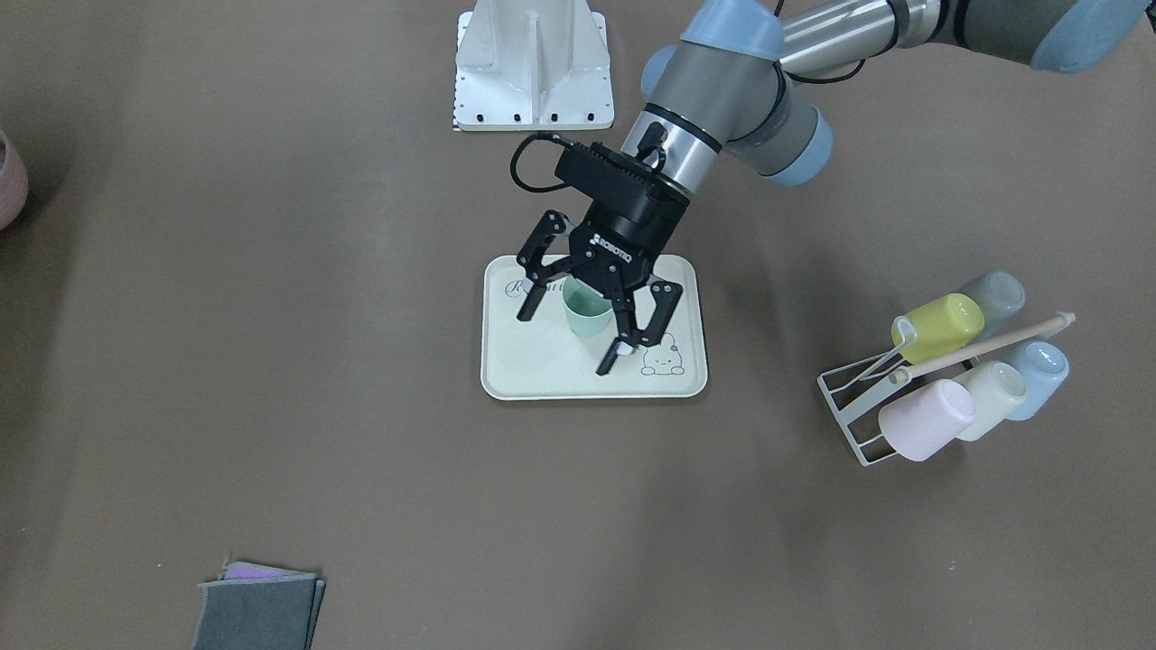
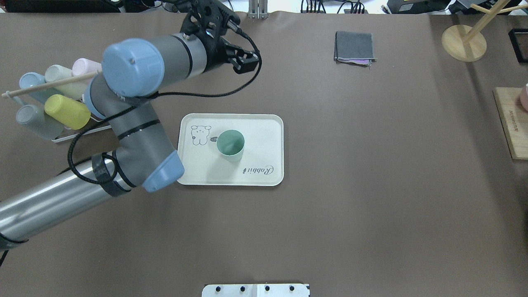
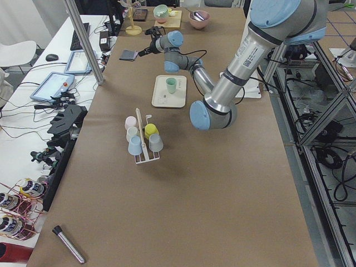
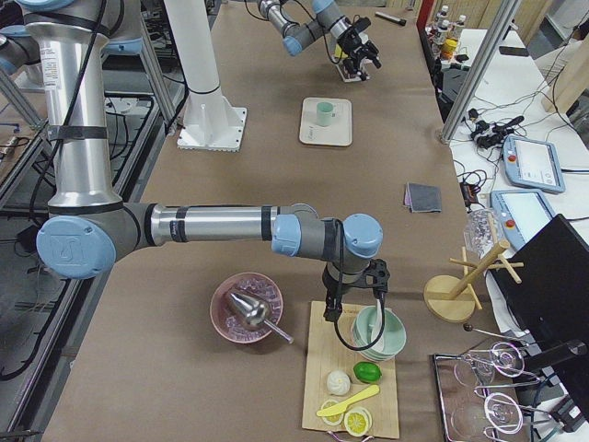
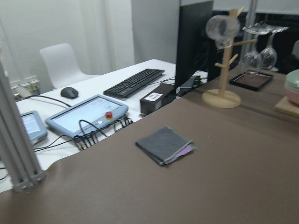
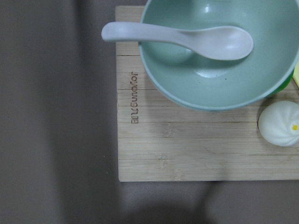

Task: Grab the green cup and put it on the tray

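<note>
Table (image 1: 271, 361), left end effector (image 1: 564, 344) spread wide

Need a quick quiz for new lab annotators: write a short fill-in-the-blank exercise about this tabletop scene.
1. The green cup stands ____ on the tray.
2. The left tool is ____ and holds nothing.
3. The wire rack carries ____ cups.
4. The grey script on the tray reads ____.
Missing words: upright; open; five; Rabbit.
</note>
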